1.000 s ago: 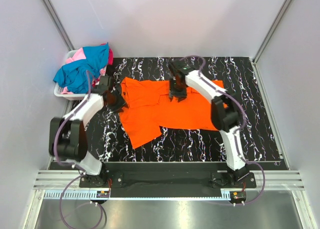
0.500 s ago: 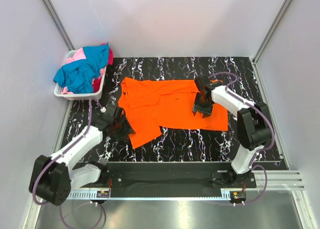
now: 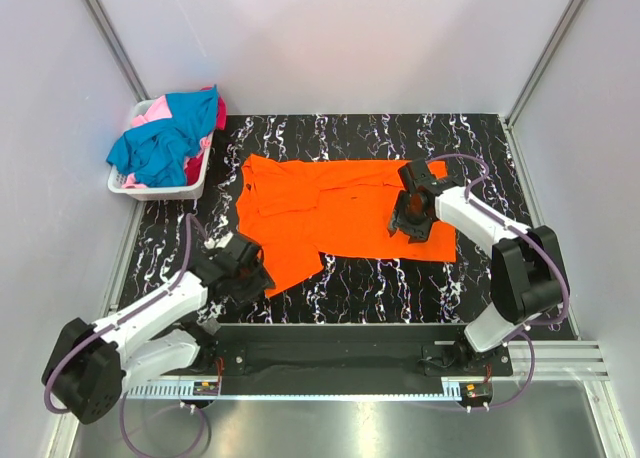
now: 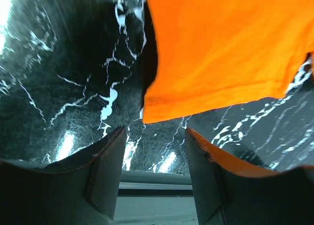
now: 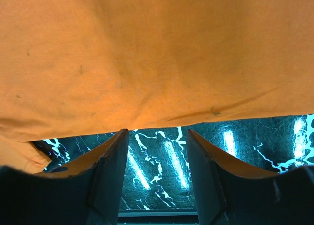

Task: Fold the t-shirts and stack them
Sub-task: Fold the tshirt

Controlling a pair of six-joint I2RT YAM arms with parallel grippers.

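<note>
Black marble table [image 3: 360, 278], orange shirt [image 3: 330, 203] spread flat mid-table, other shirts [image 3: 165, 138] in basket [image 3: 150, 191]. Left gripper [image 3: 258, 276] and right gripper [image 3: 408, 224] at near edge, jaws apart, empty. Pinch single layer, lift evenly.

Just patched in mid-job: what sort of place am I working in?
Probably a lab test cell, not a home: plain white walls enclose a black marbled table, with a white basket of shirts and an orange t-shirt spread out.
</note>
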